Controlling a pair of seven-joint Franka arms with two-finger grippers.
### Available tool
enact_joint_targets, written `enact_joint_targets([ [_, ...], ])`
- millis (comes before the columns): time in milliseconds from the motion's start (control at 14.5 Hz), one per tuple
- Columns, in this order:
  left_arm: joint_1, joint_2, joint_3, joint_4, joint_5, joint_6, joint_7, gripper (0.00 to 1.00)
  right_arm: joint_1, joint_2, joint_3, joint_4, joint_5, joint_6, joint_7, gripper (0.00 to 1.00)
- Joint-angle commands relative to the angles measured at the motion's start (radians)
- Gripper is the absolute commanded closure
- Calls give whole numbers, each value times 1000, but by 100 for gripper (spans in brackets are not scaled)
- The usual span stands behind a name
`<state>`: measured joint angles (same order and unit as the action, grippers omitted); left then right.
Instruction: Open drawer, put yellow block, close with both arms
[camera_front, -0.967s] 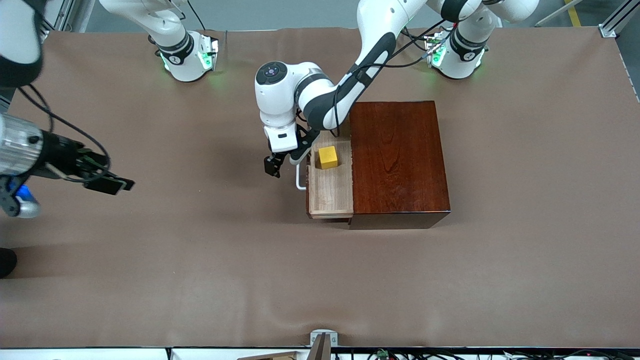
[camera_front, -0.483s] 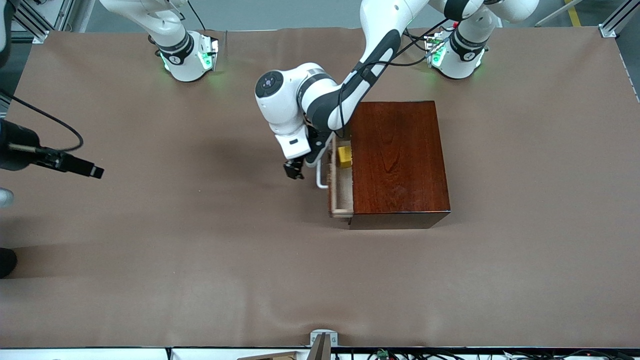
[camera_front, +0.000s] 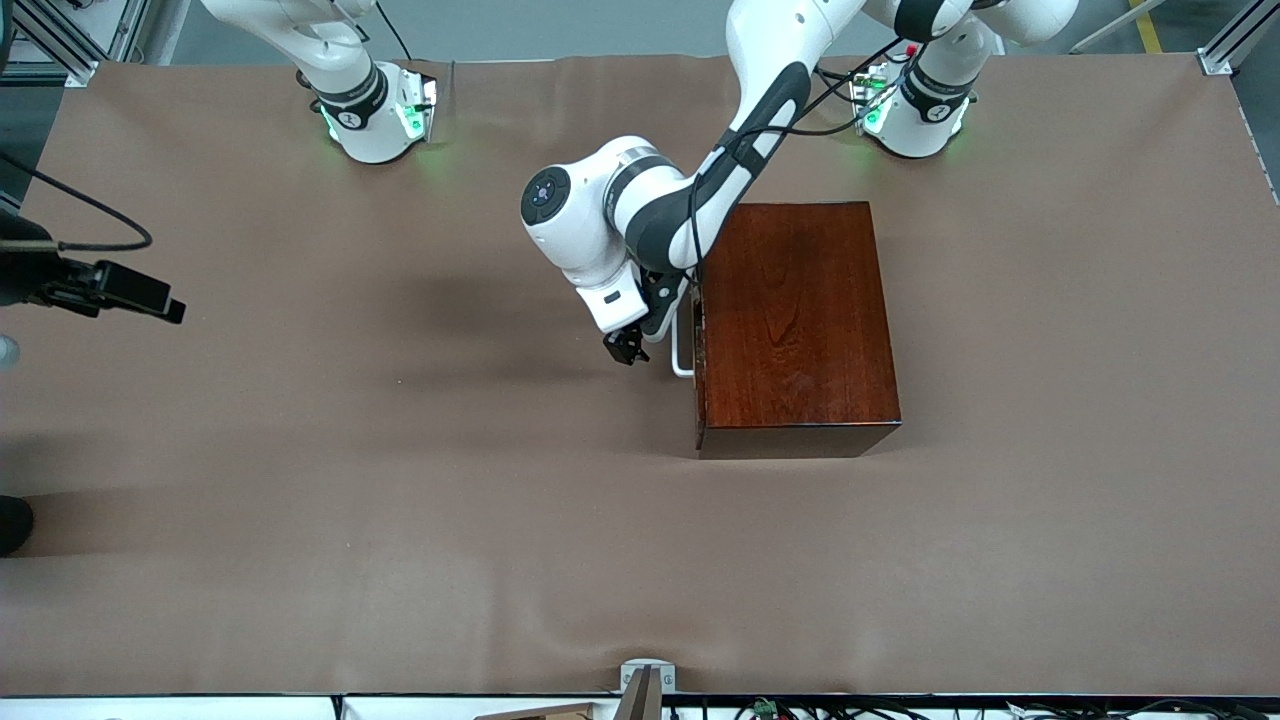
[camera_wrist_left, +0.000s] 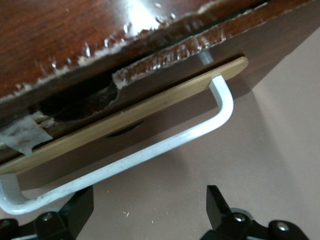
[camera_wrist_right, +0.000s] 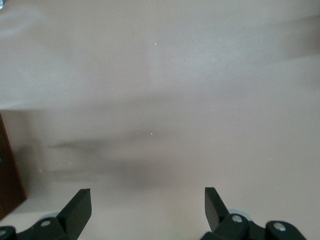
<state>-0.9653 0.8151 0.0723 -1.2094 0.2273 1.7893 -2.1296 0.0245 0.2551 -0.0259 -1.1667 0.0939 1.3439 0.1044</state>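
The dark reddish-brown box (camera_front: 795, 320) stands on the table. Its drawer is pushed in: only the pale front edge (camera_wrist_left: 125, 116) and the white bar handle (camera_front: 682, 345) show. The handle also shows in the left wrist view (camera_wrist_left: 150, 150). My left gripper (camera_front: 628, 348) is open and empty in front of the drawer, just outside the handle, its fingers spread wide (camera_wrist_left: 148, 210). One fingertip (camera_wrist_left: 77, 205) is right by the handle's end. The yellow block is hidden. My right gripper (camera_front: 150, 298) is open and empty over the table at the right arm's end (camera_wrist_right: 145, 207).
The brown table cover (camera_front: 400, 500) spreads around the box. A corner of the box (camera_wrist_right: 7, 185) shows at the edge of the right wrist view. The two arm bases (camera_front: 375, 115) stand along the table's edge farthest from the front camera.
The drawer has slid into the box with the left gripper following its handle, and the yellow block has gone out of sight. The right gripper has drawn back toward the table's end.
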Motion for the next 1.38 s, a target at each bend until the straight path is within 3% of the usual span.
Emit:
enact_joint_targets([
  [0, 3, -22, 3, -26, 34, -33, -20, 0, -51, -135, 54, -189, -46, 90, -87, 0],
  [276, 3, -25, 1, -10, 30, 15, 31, 0, -69, -264, 54, -388, -48, 198, -176, 0],
  [622, 10, -147, 30, -10, 29, 15, 317, 0, -112, -280, 61, -395, -48, 175, -230, 0],
  [1036, 143, -289, 21, -16, 14, -14, 483, 0, -124, -272, 64, -386, -51, 173, -270, 0],
  [1312, 259, -390, 23, -18, -69, -100, 696, 0, -124, -267, 57, -386, -51, 172, -268, 0],
])
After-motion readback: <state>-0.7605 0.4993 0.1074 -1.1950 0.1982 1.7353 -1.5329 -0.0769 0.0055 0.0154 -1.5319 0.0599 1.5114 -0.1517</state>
